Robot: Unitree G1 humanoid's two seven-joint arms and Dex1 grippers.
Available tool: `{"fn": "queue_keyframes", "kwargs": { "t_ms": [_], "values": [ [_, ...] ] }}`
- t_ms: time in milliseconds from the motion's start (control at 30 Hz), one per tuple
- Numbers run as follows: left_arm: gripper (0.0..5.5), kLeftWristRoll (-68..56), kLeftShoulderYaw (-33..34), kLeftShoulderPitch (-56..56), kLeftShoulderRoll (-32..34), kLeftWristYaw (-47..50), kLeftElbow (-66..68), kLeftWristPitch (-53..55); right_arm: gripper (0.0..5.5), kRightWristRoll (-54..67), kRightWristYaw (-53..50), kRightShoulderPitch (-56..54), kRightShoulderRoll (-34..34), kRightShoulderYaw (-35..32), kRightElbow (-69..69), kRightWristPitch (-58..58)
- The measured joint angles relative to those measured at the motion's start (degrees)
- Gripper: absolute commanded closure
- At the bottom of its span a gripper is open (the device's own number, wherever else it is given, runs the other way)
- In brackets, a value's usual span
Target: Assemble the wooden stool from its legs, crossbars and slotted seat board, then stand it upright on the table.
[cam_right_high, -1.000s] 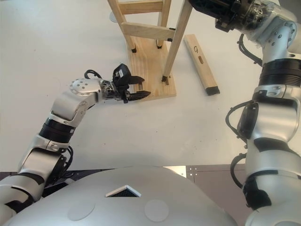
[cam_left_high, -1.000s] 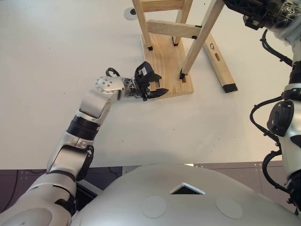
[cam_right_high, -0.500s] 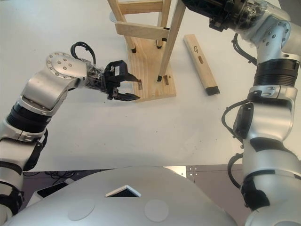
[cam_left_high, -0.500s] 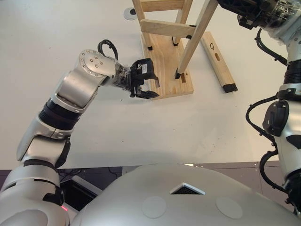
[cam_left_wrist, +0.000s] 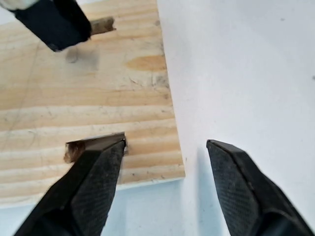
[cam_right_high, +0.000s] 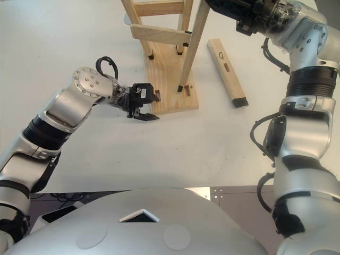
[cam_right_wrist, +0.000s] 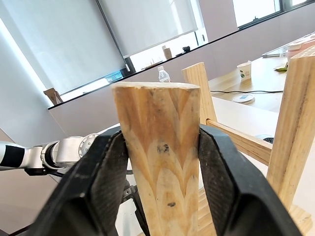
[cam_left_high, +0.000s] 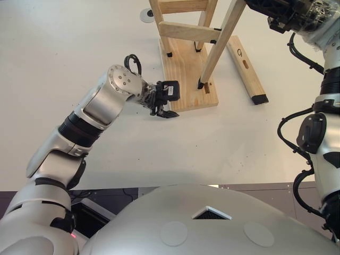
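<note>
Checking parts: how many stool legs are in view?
4. The far-left leg and far-right leg stand in the seat board, joined by crossbars; the held leg in the right claw leans, tip at the board; the loose leg lies on the table to its right.

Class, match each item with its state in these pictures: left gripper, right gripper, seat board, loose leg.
1 left gripper
2 right gripper
3 seat board
4 loose leg

A lies alone on the table
B jaws shut on the tilted leg
C jaws open at the board's near corner
D flat, with legs standing on it

Pairs: 1-C, 2-B, 3-D, 4-A
</note>
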Motion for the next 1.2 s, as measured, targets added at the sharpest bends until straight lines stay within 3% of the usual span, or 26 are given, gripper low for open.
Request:
{"fn": "queue_keyframes", "kwargs": {
  "t_ms": [200,833,1067,1200],
  "values": [
    [2.47,6.13,-3.09,-2.52,2.87,-2.81,3.93,-7.35,3.43,0.11,-0.26,0.0,0.01,-0.08,-1.09,-0.12],
    [2.47,4.0,3.04,0.32,2.62,-5.74,7.3,-9.35,3.45,-1.52,0.86,0.52,2.42,0.68,4.81,-4.77],
    [2.47,3.57,4.12,1.44,2.45,-5.75,5.4,-6.64,3.46,-5.83,5.88,-2.83,1.27,5.89,7.79,-11.01],
    [2.47,3.74,4.38,2.21,2.03,-5.52,4.8,-5.63,3.46,-8.57,10.38,-4.11,-2.73,10.77,6.01,-13.46]
  ]
}}
